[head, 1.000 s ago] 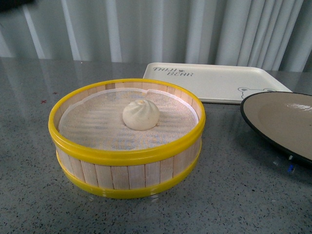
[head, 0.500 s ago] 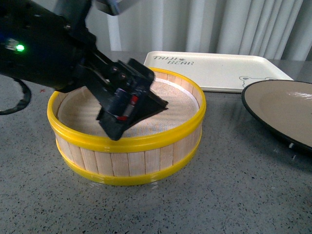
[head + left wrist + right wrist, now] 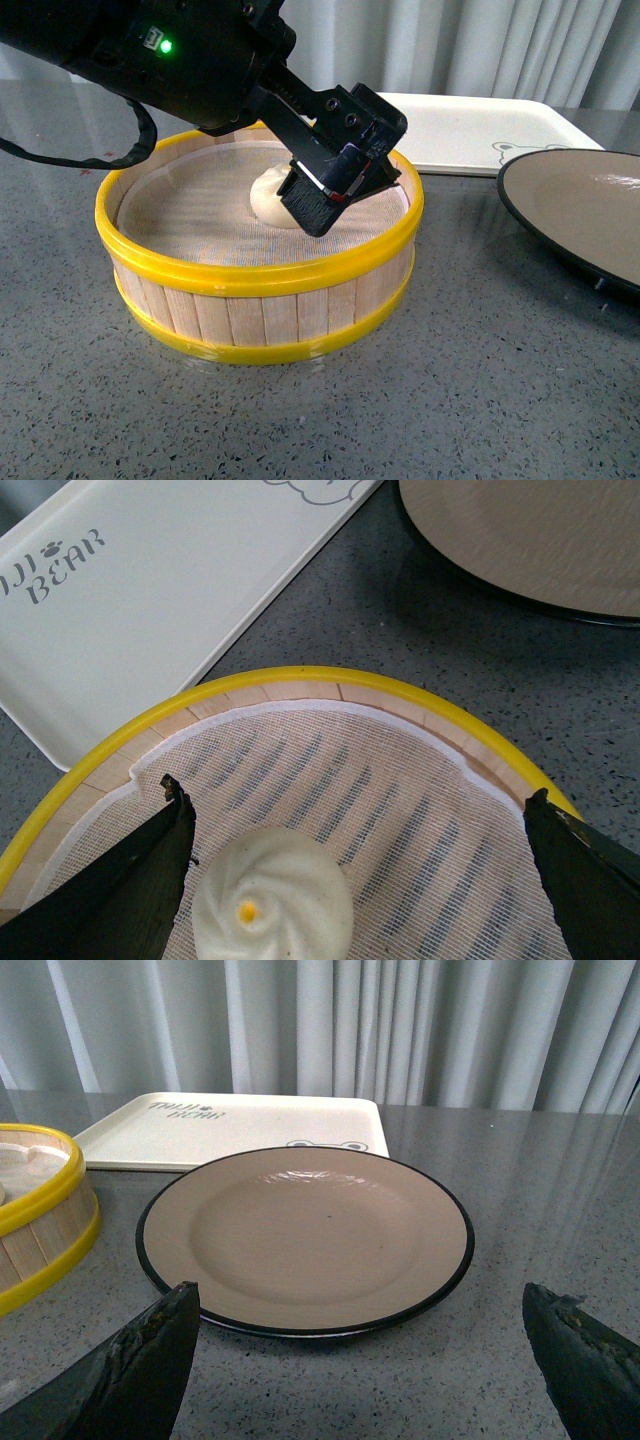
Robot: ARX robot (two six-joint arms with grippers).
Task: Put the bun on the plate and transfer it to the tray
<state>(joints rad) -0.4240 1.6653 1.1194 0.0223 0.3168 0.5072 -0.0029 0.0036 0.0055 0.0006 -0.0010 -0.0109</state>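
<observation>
Bun point(image 3: 268, 198) sits on the white cloth point(image 3: 190, 205) lining the yellow-rimmed wooden basket point(image 3: 260, 278), just right of the basket's middle as your front camera sees it. Your left end effector point(image 3: 338, 185) hangs inside the basket's rim, tilted down over the bun and hiding its right part in the front view. The left wrist camera shows that end effector point(image 3: 355, 798) released, jaws spread wide. The bun point(image 3: 272, 905), swirled top up with a yellow dot at its centre, lies between the two black fingers point(image 3: 120, 880), right beside one and well apart from the other. Whether the near finger touches the dough cannot be told. A green light point(image 3: 165, 45) glows on the left arm point(image 3: 90, 40) above the basket.

The plate point(image 3: 585, 210), tan inside with a black rim, rests on the grey speckled bench point(image 3: 480, 380) to the right of the basket, apart from it. The cream tray point(image 3: 470, 125) lies flat on the bench behind both, with a bear drawing at the corner nearest the plate. From the right wrist camera, your right end effector point(image 3: 360, 1295) is likewise released, its jaws wide, poised at the near edge of the plate point(image 3: 300, 1230). The tray point(image 3: 240, 1120) lies beyond the plate and the basket point(image 3: 40, 1210) stands off to one side. A pale curtain point(image 3: 400, 1030) closes the background.
</observation>
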